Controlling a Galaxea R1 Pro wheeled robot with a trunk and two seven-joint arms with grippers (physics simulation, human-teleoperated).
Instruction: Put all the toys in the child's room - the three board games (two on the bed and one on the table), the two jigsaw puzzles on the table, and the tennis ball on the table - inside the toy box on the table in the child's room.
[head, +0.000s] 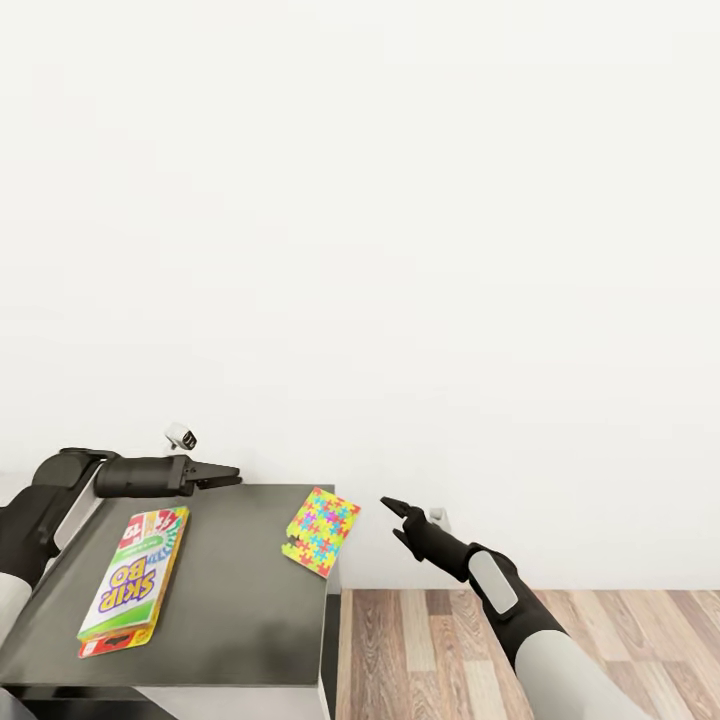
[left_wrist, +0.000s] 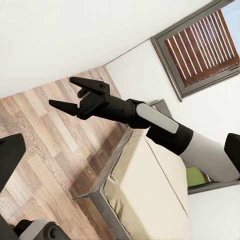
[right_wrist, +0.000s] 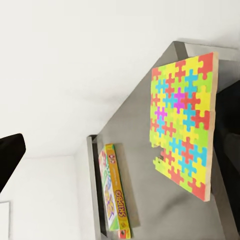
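Head view shows the flat, bright puzzle on the smooth dark table, near its right edge, long side pointing away, between the two open, empty grippers: left, right.

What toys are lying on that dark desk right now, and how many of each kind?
Board games: 1, the Skip-Bo box
Jigsaw puzzles: 1, the colourful one at the desk's far right corner
Total: 2 toys
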